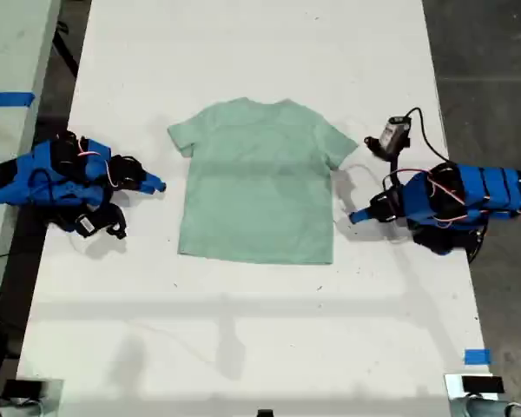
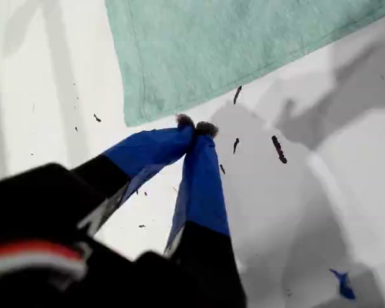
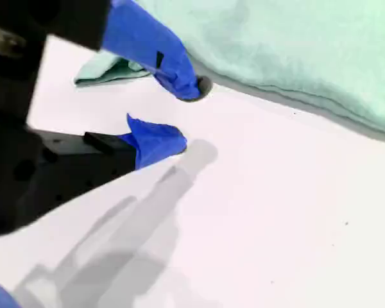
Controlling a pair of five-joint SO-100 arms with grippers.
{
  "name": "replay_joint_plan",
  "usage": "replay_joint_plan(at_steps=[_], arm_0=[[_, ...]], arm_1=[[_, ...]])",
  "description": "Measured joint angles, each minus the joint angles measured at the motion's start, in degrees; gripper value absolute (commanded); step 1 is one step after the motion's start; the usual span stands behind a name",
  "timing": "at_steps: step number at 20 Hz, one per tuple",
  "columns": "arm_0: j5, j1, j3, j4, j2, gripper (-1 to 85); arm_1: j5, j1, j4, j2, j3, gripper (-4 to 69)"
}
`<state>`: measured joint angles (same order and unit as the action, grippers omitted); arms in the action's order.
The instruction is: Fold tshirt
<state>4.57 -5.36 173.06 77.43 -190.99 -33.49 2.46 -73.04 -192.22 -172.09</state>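
Note:
The pale mint-green tshirt (image 1: 259,182) lies spread flat in the middle of the white table (image 1: 243,347), neck toward the far side. My first gripper (image 1: 356,215) rests on the table at the exterior view's right, shut and empty. Its fingertips (image 2: 194,126) meet just short of the tshirt's (image 2: 244,45) hem corner. At the exterior view's left, my second gripper (image 1: 154,186) is open with nothing between its blue fingers (image 3: 160,138). It sits beside the tshirt's (image 3: 308,45) side edge, near a sleeve (image 3: 109,69).
A small black device with a cable (image 1: 392,135) sits behind the arm at the exterior view's right. Blue tape (image 1: 476,356) marks the near corner at that side. Dark specks (image 2: 278,149) dot the table. Another surface with blue tape (image 1: 7,98) stands at the exterior view's left.

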Motion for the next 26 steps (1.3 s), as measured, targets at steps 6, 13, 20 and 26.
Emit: replay_joint_plan(at_steps=[6, 13, 20, 26], arm_0=[[-8.53, 3.78, 0.00, -4.04, 0.18, 6.9], [-8.61, 3.69, 0.00, -4.04, 0.18, 2.0], [-10.28, 3.69, 0.00, -3.87, 0.26, 0.1], [-1.41, -0.18, -18.54, -8.61, 28.04, 0.1]], arm_1=[[44.74, 0.62, 5.19, -0.26, -0.26, -1.1], [57.92, 0.44, 5.19, -0.35, -0.26, -1.1], [55.37, -2.46, 5.19, -0.26, -0.26, -1.0], [41.92, 2.20, 4.31, 22.15, 16.52, -1.0]])
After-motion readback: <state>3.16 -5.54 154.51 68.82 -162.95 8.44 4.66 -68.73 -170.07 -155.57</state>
